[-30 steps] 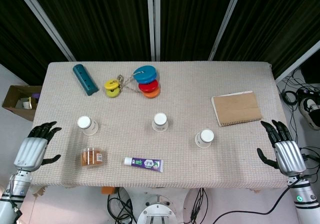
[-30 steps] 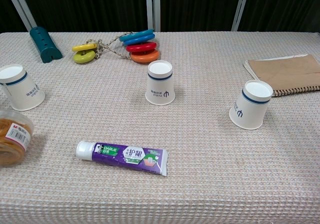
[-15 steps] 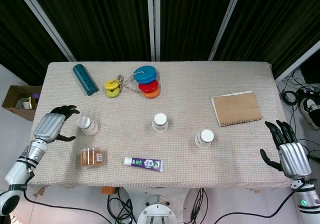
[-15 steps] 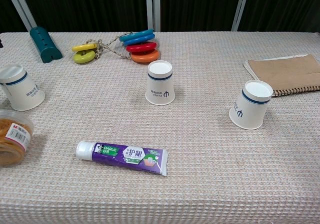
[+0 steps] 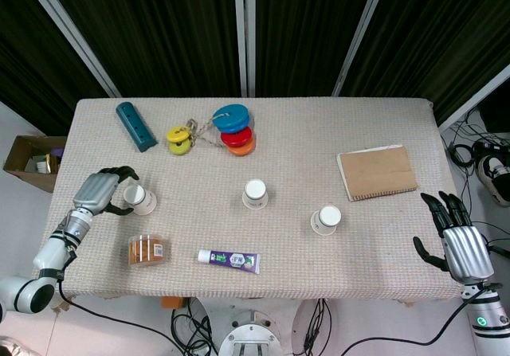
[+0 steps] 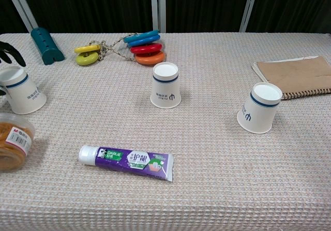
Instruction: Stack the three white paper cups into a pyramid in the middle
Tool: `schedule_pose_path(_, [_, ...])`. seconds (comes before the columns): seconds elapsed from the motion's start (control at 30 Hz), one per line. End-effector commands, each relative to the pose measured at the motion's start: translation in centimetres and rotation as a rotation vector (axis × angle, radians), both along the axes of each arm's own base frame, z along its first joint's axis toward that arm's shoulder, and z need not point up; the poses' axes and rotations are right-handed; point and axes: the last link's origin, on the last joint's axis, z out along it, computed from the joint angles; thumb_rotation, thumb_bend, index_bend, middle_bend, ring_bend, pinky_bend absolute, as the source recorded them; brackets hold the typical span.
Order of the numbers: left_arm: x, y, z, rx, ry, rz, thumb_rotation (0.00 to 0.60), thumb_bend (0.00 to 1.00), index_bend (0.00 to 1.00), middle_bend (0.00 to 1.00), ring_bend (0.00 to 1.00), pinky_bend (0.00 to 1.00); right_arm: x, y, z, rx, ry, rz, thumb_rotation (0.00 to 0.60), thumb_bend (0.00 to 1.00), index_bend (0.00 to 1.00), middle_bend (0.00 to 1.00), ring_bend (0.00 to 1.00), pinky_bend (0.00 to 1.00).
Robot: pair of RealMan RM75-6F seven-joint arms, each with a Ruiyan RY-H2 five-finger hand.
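Note:
Three white paper cups stand upside down on the table: the left cup [image 5: 140,199] [image 6: 21,90], the middle cup [image 5: 255,193] [image 6: 166,85] and the right cup [image 5: 325,219] [image 6: 259,107]. My left hand [image 5: 100,192] is at the left cup's left side, its fingers [image 6: 11,52] curving over the cup and spread apart. Whether they touch it I cannot tell. In the chest view only those fingertips show. My right hand [image 5: 460,249] hovers open off the table's front right corner, far from the right cup.
A toothpaste tube [image 5: 229,260] [image 6: 127,162] lies near the front edge. A clear jar of orange contents [image 5: 147,250] [image 6: 13,140] sits just in front of the left cup. Coloured rings [image 5: 233,129], a teal block [image 5: 135,126] and a brown notebook [image 5: 377,172] lie further back.
My left hand has moved forward and to the right from the table's left edge up against the left cup. The cups have not moved. The right hand has barely shifted.

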Motion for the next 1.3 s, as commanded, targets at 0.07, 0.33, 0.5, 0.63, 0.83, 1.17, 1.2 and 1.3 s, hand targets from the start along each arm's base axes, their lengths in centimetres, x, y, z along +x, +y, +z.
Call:
schedule_pose_path(0.07, [0.3, 0.4, -0.5, -0.001, -0.015, -0.006, 0.6, 0.21, 0.33, 0.23, 0.24, 0.23, -0.1, -0.1, -0.1, 0.001, -0.001, -0.002, 0.6, 0.32, 0.05, 0.14, 0.0, 0.02])
schedule_pose_path(0.33, [0.4, 1.2, -0.9, 0.004, 0.015, -0.011, 0.6, 0.3, 0.45, 0.44, 0.43, 0.25, -0.2, -0.2, -0.1, 0.003, -0.003, -0.012, 0.6, 0.32, 0.05, 0.14, 0.0, 0.02])
schedule_pose_path(0.5, [2.4, 1.1, -0.9, 0.016, -0.049, -0.05, 0.6, 0.32, 0.48, 0.5, 0.47, 0.26, -0.2, -0.2, -0.2, 0.005, -0.004, -0.01, 0.6, 0.32, 0.05, 0.14, 0.0, 0.02])
schedule_pose_path(0.63, [5.1, 1.3, -1.2, 0.002, -0.108, -0.116, 0.6, 0.32, 0.48, 0.49, 0.47, 0.26, -0.1, -0.3, -0.3, 0.011, -0.002, -0.007, 0.6, 0.32, 0.05, 0.14, 0.0, 0.02])
schedule_pose_path(0.83, [8.7, 2.5, -3.4, -0.047, -0.114, -0.191, 0.6, 0.32, 0.48, 0.48, 0.47, 0.26, -0.5, -0.3, -0.2, 0.007, -0.005, -0.019, 0.6, 0.32, 0.05, 0.14, 0.0, 0.02])
schedule_pose_path(1.17, [12.9, 3.9, -7.5, -0.113, -0.118, -0.235, 0.6, 0.32, 0.48, 0.47, 0.46, 0.26, -0.9, 0.1, 0.1, 0.0, -0.006, -0.031, 0.6, 0.32, 0.05, 0.14, 0.0, 0.02])
schedule_pose_path(1.2, [13.2, 4.1, -7.8, -0.114, -0.115, -0.237, 0.6, 0.32, 0.48, 0.47, 0.46, 0.26, -0.9, 0.2, 0.1, 0.0, -0.005, -0.031, 0.6, 0.32, 0.05, 0.14, 0.0, 0.02])
schedule_pose_path(1.3, [14.1, 4.4, -8.6, -0.112, -0.108, -0.245, 0.6, 0.32, 0.48, 0.47, 0.46, 0.26, -1.0, 0.3, 0.2, -0.002, -0.003, -0.033, 0.6, 0.32, 0.05, 0.14, 0.0, 0.02])
